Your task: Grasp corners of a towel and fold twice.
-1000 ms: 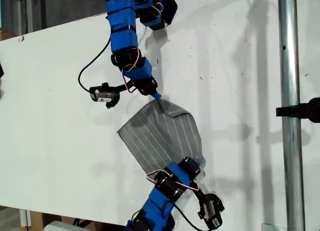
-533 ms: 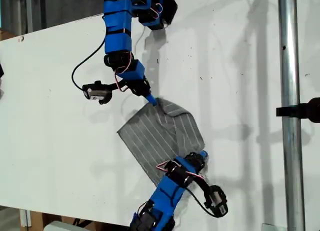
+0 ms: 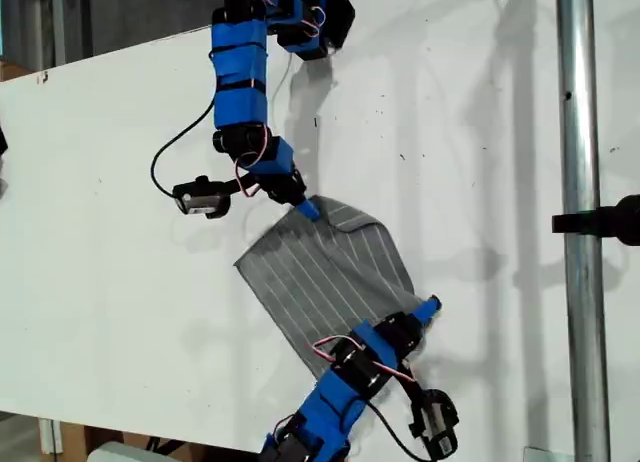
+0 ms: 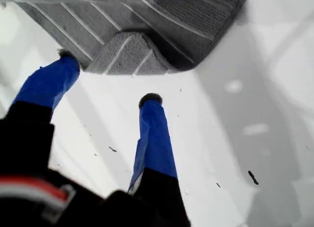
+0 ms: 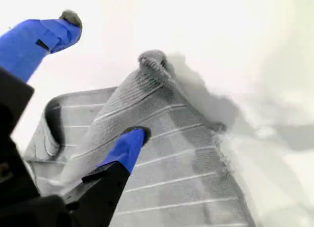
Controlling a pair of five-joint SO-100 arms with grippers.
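The towel (image 3: pixel 320 272) lay on the white worktop (image 3: pixel 100 182), near its middle and a little toward the edge at the bottom of the exterior view. It was turned like a diamond. The part of it toward the exterior view's upper right was folded over in a rounded flap, so the cloth was not flat there.

My first gripper (image 3: pixel 308 210) came from the arm at the top of the exterior view and stood at the far tip of the cloth. In the first wrist view its two blue fingers (image 4: pixel 154 133) were spread apart and held nothing. The tips were just before the towel's edge (image 4: pixel 147 20), where a small corner (image 4: pixel 128 55) was turned back on itself.

My second gripper (image 3: pixel 428 307) belonged to the arm at the bottom of the exterior view and was at the towel's corner toward the exterior view's lower right. Its jaws were also spread. One finger (image 5: pixel 128 146) hovered above the striped cloth (image 5: pixel 181 158), and the other was out past its edge. A raised peak of fabric (image 5: pixel 152 60) stood up between them, not pinched.
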